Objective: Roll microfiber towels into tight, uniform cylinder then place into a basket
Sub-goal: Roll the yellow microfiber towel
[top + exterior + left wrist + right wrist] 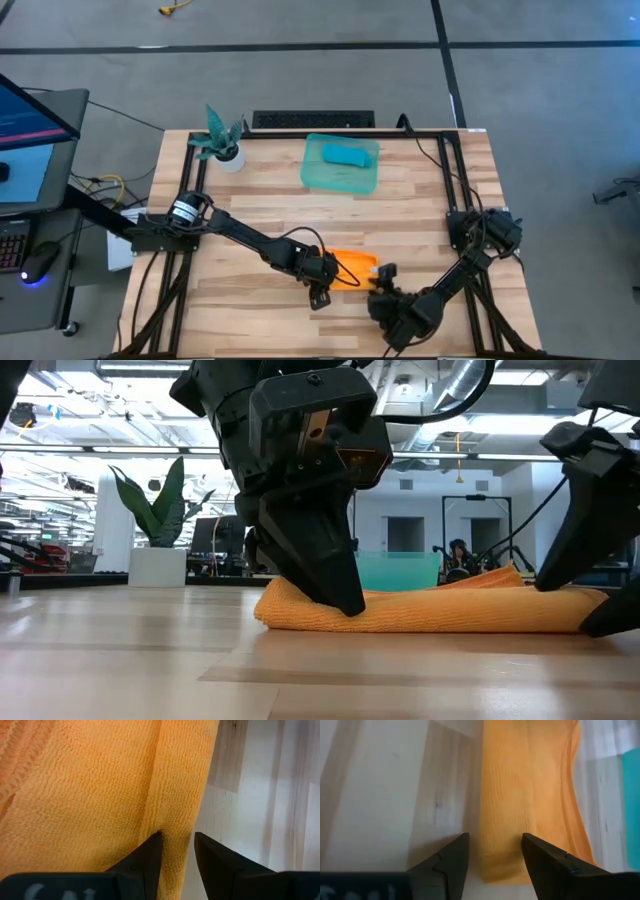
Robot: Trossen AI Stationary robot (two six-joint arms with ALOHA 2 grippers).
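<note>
The orange towel lies on the table near the front edge as a long, low, partly rolled bundle. My left gripper stands at its left end, part open around a fold of it. My right gripper is open at the towel's right end, one finger beyond the towel's near edge, the other over the towel. The turquoise towel lies rolled inside the teal-green basket at the table's far middle. My left gripper has the rolled fold along the orange towel's edge between its two fingers, near the bundle's left end. The fingers come from above, slanting down, and lie across the fold. The towel rests on the table.
A small white pot with a teal plant stands at the far left corner. The basket shows behind the towel in the low view. Bare wood lies to the left and right of the towel. A monitor and a keyboard stand off the table's left side.
</note>
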